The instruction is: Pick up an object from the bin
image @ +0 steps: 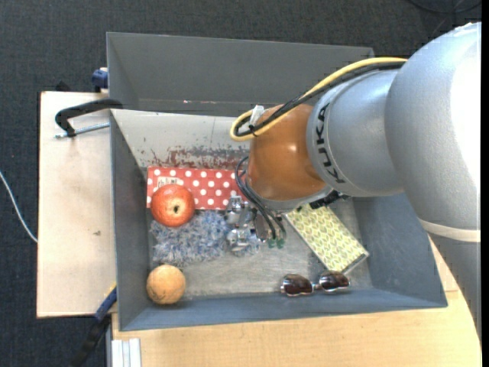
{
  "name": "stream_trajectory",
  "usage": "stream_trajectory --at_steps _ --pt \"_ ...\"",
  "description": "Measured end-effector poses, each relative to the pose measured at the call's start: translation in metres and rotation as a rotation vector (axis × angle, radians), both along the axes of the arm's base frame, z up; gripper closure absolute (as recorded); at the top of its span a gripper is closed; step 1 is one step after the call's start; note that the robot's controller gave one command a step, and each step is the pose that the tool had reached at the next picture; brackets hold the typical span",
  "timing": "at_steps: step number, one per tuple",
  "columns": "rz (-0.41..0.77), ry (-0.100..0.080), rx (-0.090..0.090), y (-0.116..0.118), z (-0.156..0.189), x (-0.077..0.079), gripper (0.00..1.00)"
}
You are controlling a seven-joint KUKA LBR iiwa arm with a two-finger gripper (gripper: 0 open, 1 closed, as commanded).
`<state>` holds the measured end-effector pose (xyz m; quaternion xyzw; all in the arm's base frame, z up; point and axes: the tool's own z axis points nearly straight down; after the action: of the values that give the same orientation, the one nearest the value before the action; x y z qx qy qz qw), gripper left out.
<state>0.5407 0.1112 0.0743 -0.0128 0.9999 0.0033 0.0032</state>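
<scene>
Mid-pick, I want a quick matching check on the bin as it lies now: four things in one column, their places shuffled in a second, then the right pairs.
Things
1. red apple
2. tan ball
3. sunglasses
4. green-patterned flat box

Places
A. along the bin's bottom wall in the view, right of centre
B. bottom-left corner of the bin
C. at the left end of the red white-dotted packet
D. to the right of the gripper, lying askew

Pairs: 1-C, 2-B, 3-A, 4-D
</scene>
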Motion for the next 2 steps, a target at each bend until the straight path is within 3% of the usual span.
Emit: stream_trajectory --at_steps 2 --pt "0.000 0.004 -0.002 -0.0003 0.0032 -0.0014 1.00"
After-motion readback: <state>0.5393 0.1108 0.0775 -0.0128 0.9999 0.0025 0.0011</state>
